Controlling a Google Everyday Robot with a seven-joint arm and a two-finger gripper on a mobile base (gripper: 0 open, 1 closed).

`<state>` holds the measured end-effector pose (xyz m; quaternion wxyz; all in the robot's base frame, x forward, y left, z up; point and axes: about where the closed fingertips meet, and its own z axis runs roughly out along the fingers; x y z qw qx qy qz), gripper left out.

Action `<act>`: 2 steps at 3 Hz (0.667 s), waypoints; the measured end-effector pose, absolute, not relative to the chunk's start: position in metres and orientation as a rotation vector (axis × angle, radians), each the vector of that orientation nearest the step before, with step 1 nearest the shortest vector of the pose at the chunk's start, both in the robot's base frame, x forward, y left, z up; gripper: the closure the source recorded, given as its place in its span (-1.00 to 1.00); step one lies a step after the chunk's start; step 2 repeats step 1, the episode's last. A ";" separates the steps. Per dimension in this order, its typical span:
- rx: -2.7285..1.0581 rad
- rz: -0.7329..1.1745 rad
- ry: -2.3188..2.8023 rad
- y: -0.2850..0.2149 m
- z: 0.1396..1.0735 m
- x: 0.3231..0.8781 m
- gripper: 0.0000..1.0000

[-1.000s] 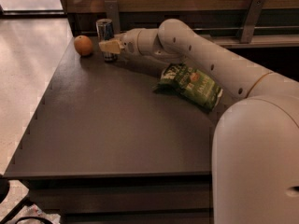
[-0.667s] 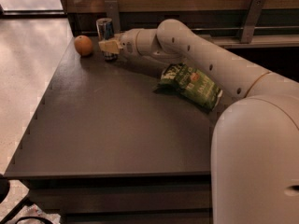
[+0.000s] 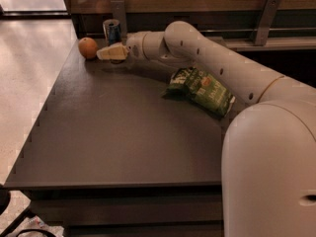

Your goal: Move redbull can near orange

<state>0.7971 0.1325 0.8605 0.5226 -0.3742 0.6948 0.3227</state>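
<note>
The redbull can [image 3: 112,31] stands upright at the far left corner of the dark table [image 3: 118,132], its silver top showing. The orange [image 3: 88,48] sits on the table just left of the can, a short gap away. My gripper [image 3: 111,52] reaches in from the right, low over the table, directly in front of the can and hiding its lower part. Its tip is close to the orange's right side. I cannot tell whether it holds the can.
A green crinkled chip bag [image 3: 201,90] lies on the table under my forearm [image 3: 212,63], right of centre. A dark rail and wooden wall [image 3: 207,4] run behind the table. The table's left edge [image 3: 47,107] drops to a light floor.
</note>
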 end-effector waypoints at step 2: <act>-0.896 0.773 1.664 0.133 0.860 0.797 -1.00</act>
